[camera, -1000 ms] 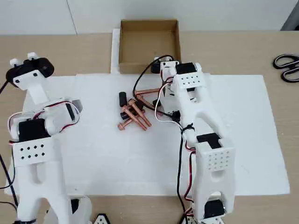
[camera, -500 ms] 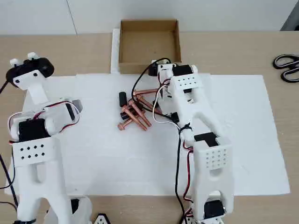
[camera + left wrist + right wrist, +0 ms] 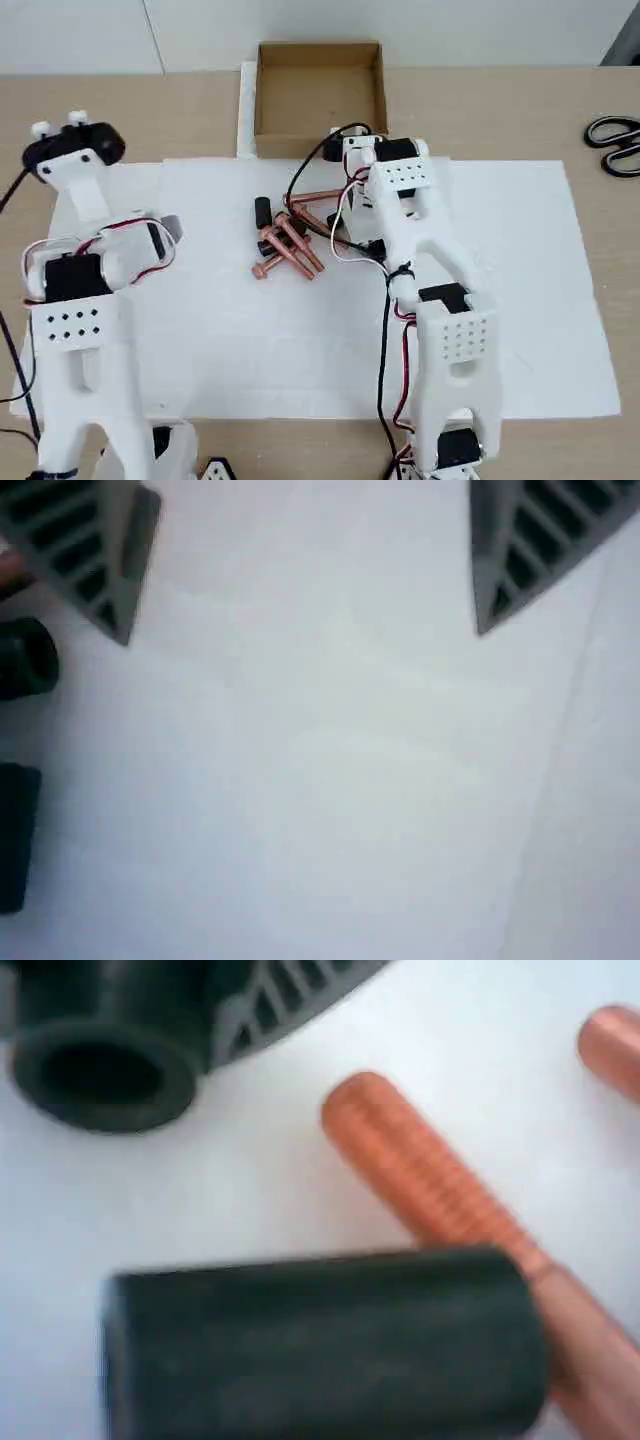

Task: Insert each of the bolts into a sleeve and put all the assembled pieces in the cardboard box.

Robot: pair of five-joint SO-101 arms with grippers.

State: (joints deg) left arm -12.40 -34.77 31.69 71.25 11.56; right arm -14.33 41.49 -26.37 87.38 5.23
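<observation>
Several copper bolts (image 3: 290, 245) lie in a loose pile on the white foam sheet (image 3: 520, 260), with black sleeves (image 3: 263, 212) among them. The open cardboard box (image 3: 382, 90) stands behind the sheet. My right gripper (image 3: 338, 208) is low at the pile's right side, under its own wrist. Close up, the right wrist view has a black sleeve (image 3: 320, 1345) lying across a threaded bolt (image 3: 430, 1185), and a second sleeve (image 3: 100, 1070) showing its bore. My left gripper (image 3: 300, 630) stands open over bare foam left of the pile, with two sleeves (image 3: 25, 660) off to one side.
A pair of scissors (image 3: 615, 143) lies on the wooden table at the far right. The foam sheet has bare room in front of the pile and to the right of the right arm.
The left arm has shifted slightly to the right. The right wrist swung a little towards the pile and back. The bolts and sleeves have stayed put.
</observation>
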